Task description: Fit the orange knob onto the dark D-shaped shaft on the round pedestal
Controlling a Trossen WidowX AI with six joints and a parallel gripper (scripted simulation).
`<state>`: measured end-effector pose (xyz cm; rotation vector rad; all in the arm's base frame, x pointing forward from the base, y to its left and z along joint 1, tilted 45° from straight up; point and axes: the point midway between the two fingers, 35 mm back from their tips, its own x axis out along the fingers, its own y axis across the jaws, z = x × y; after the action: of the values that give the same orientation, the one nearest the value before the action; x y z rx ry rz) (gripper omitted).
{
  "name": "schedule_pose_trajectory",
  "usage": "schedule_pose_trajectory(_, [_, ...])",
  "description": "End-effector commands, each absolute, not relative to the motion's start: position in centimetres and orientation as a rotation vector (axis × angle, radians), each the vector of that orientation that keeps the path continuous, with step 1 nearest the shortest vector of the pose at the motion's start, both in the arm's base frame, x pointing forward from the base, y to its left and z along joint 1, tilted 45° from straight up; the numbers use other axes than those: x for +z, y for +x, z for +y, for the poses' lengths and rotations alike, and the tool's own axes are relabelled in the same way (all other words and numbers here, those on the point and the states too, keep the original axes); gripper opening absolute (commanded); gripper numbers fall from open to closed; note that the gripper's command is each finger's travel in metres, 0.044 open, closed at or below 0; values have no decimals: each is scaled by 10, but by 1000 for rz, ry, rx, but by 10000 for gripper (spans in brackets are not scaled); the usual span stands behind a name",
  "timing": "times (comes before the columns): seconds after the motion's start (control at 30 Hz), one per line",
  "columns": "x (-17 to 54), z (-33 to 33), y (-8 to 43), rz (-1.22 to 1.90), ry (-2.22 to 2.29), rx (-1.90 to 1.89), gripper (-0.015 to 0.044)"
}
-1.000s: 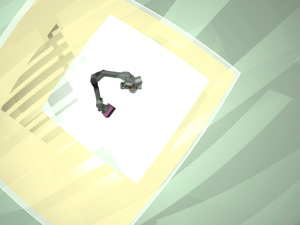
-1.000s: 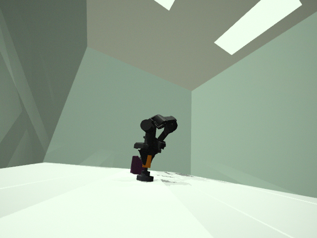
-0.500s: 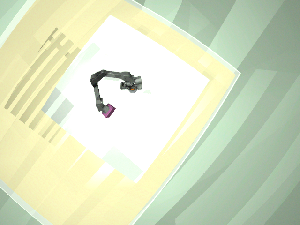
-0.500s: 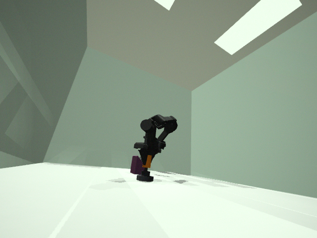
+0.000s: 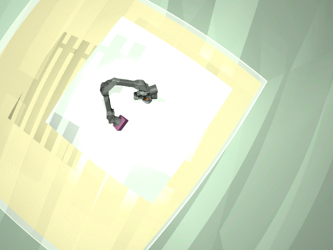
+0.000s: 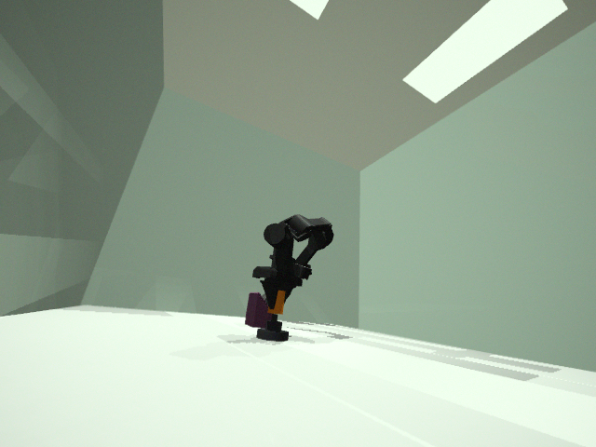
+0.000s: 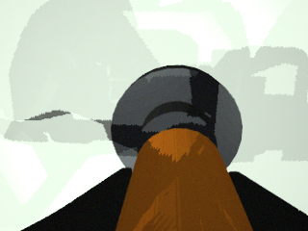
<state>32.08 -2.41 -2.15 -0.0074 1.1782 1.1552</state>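
Observation:
The orange knob point(image 5: 146, 99) point(image 6: 279, 302) point(image 7: 179, 192) is held between the two dark fingers of my gripper point(image 6: 277, 304) point(image 7: 179, 179), which is shut on it. In the exterior view the knob is above the round dark pedestal point(image 6: 272, 334) point(image 7: 164, 84) point(image 5: 147, 102). A short length of dark shaft point(image 6: 274, 318) shows between the knob's lower end and the pedestal's raised middle, so the knob is not against the pedestal. The shaft's top is hidden; I cannot tell whether it is inside the hole. In the wrist view the knob covers the pedestal's near part and the shaft.
A magenta block point(image 5: 123, 124) point(image 6: 256, 310) stands at the arm's base. The arm point(image 5: 126, 82) point(image 6: 284, 250) bends round from there to the pedestal. The pale table point(image 5: 175, 121) point(image 6: 240, 399) carries patchy shadows.

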Motion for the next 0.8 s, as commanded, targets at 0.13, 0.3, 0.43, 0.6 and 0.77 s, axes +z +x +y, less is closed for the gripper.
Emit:
schedule_pose_trajectory(0.13, [-22, -22, 319, 1173, -13, 1161, 0])
schedule_pose_trajectory(0.3, [-22, -22, 319, 1173, -13, 1161, 0])
schedule_pose_trajectory(0.43, [-19, -24, 320, 1173, -13, 1160, 0])
schedule_pose_trajectory(0.6, [-19, -25, 321, 1142, -53, 1191, 0])
schedule_pose_trajectory(0.77, [-21, -25, 323, 1142, -53, 1191, 0])
